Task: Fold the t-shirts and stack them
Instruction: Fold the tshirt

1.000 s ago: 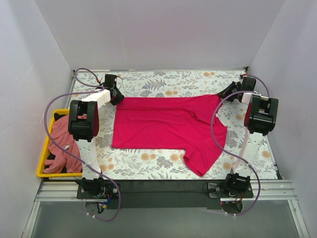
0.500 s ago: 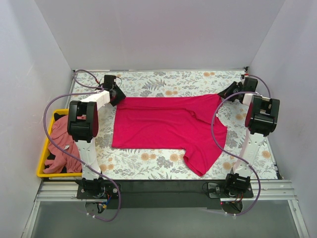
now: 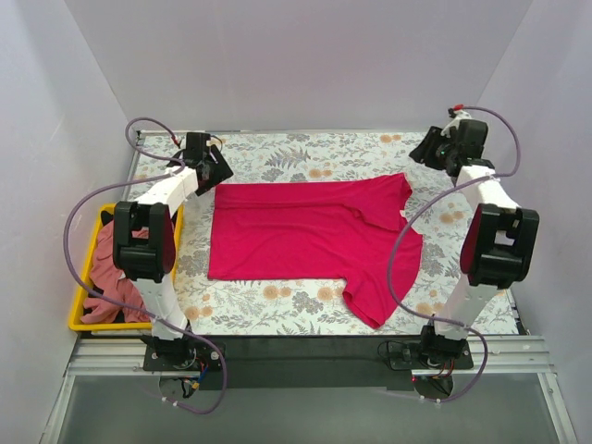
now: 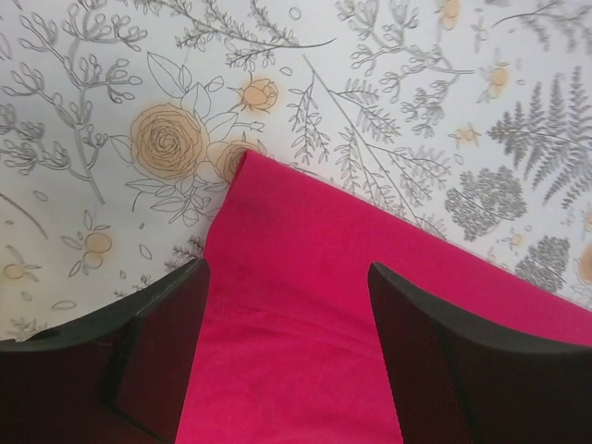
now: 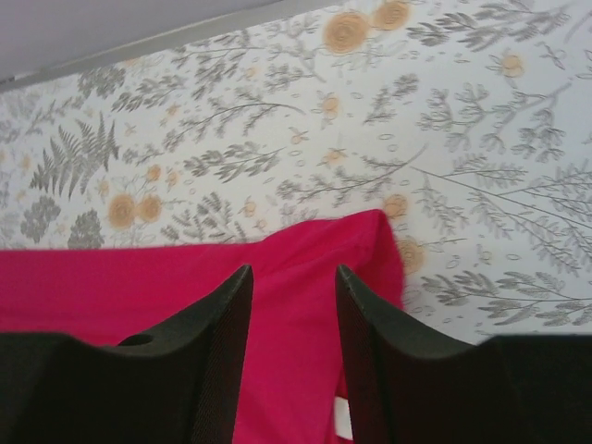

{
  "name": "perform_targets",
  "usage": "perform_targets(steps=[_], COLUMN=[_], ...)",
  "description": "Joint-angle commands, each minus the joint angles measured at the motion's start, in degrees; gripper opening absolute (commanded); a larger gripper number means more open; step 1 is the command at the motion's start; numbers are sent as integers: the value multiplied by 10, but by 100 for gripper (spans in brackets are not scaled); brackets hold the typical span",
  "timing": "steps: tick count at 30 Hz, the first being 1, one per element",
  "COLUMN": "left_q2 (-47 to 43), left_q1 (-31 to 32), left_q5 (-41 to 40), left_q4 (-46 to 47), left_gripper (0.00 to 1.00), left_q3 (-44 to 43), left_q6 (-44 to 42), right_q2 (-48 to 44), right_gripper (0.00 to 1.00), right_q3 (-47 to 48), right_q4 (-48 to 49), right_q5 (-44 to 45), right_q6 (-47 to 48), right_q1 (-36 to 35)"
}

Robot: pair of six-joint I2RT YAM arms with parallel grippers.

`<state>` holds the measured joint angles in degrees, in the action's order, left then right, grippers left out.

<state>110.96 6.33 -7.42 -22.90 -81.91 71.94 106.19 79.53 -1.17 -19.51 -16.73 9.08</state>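
Two shirts: magenta shirt (image 3: 305,236) flat on counter (image 3: 305,153); pink shirt (image 3: 116,268) in one bin (image 3: 92,326).
Left jaws: apart, empty, over magenta corner.
Right jaws: apart, empty, over other far corner.

A: Bare strip of floral table (image 3: 305,148) beyond the magenta t-shirt (image 3: 305,236), clear passage there!
B: Left's tight: yellow bin (image 3: 80,294), salmon t-shirt (image 3: 109,264) heaped inside, beside the left wall (image 3: 55,139).
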Motion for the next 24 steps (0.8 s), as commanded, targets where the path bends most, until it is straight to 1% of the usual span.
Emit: perform_targets(steps=[1,2,3,5,6,10,12,17,24], left_q2=[-91,-103,-115,-154,-170,-236,-263,-285,-272], left_q1=[16,18,19,24,28,42,47,59,61], left_q5=[-36,-43,-44,-44,-43,-57,-65,-75,-96], left_q4=[-22,-24,-25,-26,-27,-25,-21,3,7], left_gripper=[69,69,69,69,69,69,69,69,69], left_q3=[30,54,71,118,134,212,252,305,292], left_q6=[-27,-24,-22,-18,-17,-22,-25,-30,-40], right_q2=[-65,-75,-92,-105,-110,-101,-91,-69,-33], right_gripper=[47,45,44,38,37,32,29,28,27], right_q3=[-38,-57,-67,-86,-97,-111,-110,-101,-102], right_q4=[-65,-80,-86,-95,-98,-123,-128,-142,-150], right_q5=[94,111,145,174,191,257,272,281,297], right_q6=[106,118,139,158,182,236,251,257,250], right_q1=[-90,-117,-160,-203,-242,-318,-342,-363,-364])
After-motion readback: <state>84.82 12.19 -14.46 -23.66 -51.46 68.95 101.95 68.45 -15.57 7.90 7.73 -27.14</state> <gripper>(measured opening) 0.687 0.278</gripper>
